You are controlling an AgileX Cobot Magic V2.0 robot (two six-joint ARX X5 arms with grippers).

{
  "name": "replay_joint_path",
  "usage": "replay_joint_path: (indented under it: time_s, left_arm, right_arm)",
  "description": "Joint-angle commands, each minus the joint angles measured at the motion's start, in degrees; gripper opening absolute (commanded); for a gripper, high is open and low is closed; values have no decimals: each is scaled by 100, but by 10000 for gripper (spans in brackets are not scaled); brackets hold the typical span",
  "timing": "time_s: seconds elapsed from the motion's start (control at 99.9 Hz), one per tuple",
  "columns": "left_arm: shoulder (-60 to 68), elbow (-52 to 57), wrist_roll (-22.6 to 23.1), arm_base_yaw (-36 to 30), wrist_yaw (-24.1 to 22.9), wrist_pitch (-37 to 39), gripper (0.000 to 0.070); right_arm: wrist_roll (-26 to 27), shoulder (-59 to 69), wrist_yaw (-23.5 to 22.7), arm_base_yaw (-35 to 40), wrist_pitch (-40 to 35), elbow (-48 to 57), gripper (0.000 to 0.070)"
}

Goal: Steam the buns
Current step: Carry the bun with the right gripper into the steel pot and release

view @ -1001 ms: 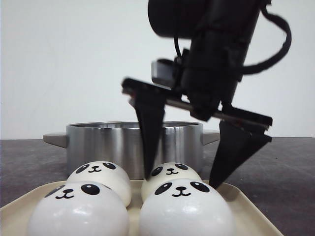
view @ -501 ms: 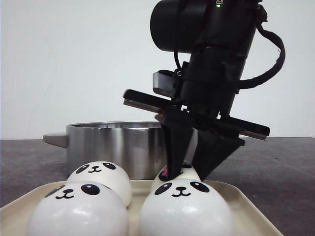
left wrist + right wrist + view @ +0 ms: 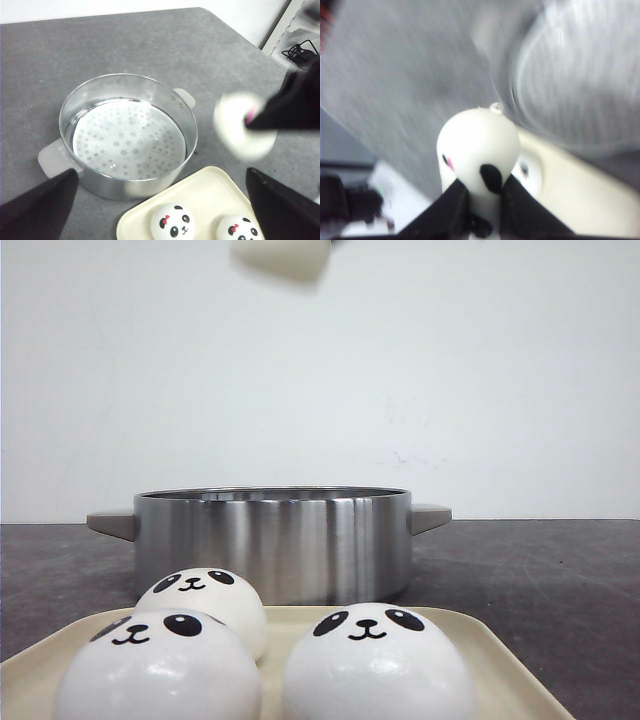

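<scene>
Clearly the chief danger sits right at the right gripper: its two dark fingers pinch only the lower edge of one of the buns, squeezing it narrow, so this glossy, springy dome could squirt out of the hold if the arm swings fast, and the strong blur in the right wrist view suggests it is moving briskly. A bun released early would likely fall outside the pot, onto the table, or onto the buns left behind on the tray. From the left wrist view the carried bun hangs beside the pot's rim rather than over its perforated steamer plate, so in my judgement it needs to travel further across before the fingers part. The front view catches only its pale underside at the upper edge, well above the pot. Three panda-faced buns remain on the tray, two nearer the camera and one behind. The left gripper hovers spread wide, its fingertips holding nothing, above the tray's near edge and the pot.
</scene>
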Motion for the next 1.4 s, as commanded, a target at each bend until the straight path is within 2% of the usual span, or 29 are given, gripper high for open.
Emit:
replay_joint_path:
  time_s: [0.0, 0.2, 0.431, 0.681, 1.001, 1.392]
  left_arm:
    - [31, 127, 31, -33, -48, 85, 700]
    - [28, 127, 31, -33, -55, 151, 700]
    - [31, 127, 31, -33, -92, 164, 700]
    - [31, 127, 31, -33, -96, 155, 700]
    - [31, 127, 33, -33, -96, 81, 700]
    - [31, 127, 39, -33, -94, 11, 700]
  right_arm:
    - [-376, 372, 87, -153, 15, 468, 4]
    - [-968, 1880, 76, -763, -498, 1980, 4]
    - [-1016, 3641, 131, -1182, -809, 3185, 4]
    - [-1008, 4548, 688, -1558, -931, 3254, 4]
    - [-859, 4999, 514, -1875, -826, 3252, 4]
    - [-645, 5182, 533, -1897, -817, 3252, 7]
